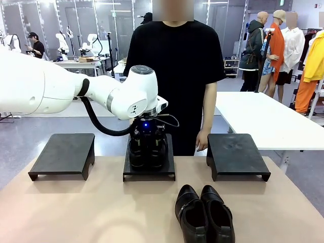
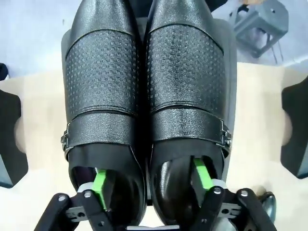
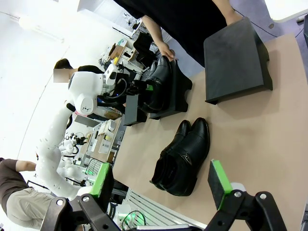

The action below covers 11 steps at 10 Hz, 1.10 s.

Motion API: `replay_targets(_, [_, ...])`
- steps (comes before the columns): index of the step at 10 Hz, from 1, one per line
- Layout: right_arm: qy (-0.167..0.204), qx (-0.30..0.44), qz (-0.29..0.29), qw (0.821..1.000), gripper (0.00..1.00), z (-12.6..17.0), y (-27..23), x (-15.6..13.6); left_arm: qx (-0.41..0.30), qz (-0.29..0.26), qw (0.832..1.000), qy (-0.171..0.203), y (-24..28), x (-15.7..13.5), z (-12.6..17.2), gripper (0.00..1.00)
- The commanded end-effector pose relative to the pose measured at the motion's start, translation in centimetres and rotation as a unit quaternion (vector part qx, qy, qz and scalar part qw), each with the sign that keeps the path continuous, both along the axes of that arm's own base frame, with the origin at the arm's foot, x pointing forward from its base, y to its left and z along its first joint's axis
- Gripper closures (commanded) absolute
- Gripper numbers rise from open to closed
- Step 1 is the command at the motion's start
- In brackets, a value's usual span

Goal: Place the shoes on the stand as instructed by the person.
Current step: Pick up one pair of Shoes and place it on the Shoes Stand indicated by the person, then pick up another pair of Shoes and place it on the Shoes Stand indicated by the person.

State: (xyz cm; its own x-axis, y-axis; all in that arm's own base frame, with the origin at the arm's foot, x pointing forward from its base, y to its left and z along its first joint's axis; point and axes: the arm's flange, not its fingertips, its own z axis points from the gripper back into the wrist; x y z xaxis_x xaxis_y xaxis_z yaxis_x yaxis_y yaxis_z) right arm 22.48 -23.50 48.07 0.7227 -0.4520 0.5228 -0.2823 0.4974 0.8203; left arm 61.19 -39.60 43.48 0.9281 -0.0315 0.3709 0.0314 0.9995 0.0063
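One tan worktop (image 1: pixel 76 212) spans the front view, with the person (image 1: pixel 174 66) in a black T-shirt standing at its far edge. The white left arm (image 1: pixel 50 86) comes in from the left and reaches to the middle. Three black stands sit in a row along the far side: left stand (image 1: pixel 63 152), middle stand (image 1: pixel 149 175), right stand (image 1: pixel 237 154). The left and right ones are bare on top. First pair (image 2: pixel 103 72) of black shoes sits on the middle stand, side by side and touching, toes toward the person; textured band and buckle strap on each. Second pair (image 1: pixel 204 215) lies on the worktop near the robot's edge, right of centre, shoes touching, toes toward the person, well apart from any stand. Left tool (image 2: pixel 151 177) is over the first pair's heels, fingers spread, one green pad (image 2: pixel 101 185) down inside each shoe opening, not closed on the leather. Right tool (image 3: pixel 160 177) hangs above the worktop, fingers spread wide, nothing between them, second pair ahead of it. Person's hand (image 1: pixel 202 140) hangs down between the middle and right stands.
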Motion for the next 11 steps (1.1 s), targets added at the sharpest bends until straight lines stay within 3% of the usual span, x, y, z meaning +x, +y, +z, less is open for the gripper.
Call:
replay_targets(1, [-0.013,-0.001,0.002,1.0,0.0,0.0,-0.1,0.0,-0.004,-0.002,1.0,0.009,0.7,-0.5,0.7,0.0])
replay_targets(3, [-0.013,-0.001,0.002,1.0,0.0,0.0,-0.1,0.0,0.002,-0.006,1.0,0.026,0.6,-1.6,1.3,0.0])
replay_targets(4, [-0.013,-0.001,0.002,1.0,0.0,0.0,-0.1,0.0,-0.004,0.002,1.0,0.0,0.0,-0.1,0.5,0.0])
replay_targets(11, [-0.013,-0.001,0.002,1.0,0.0,0.0,-0.1,0.0,-0.004,0.002,1.0,0.0,0.0,-0.1,0.5,0.0])
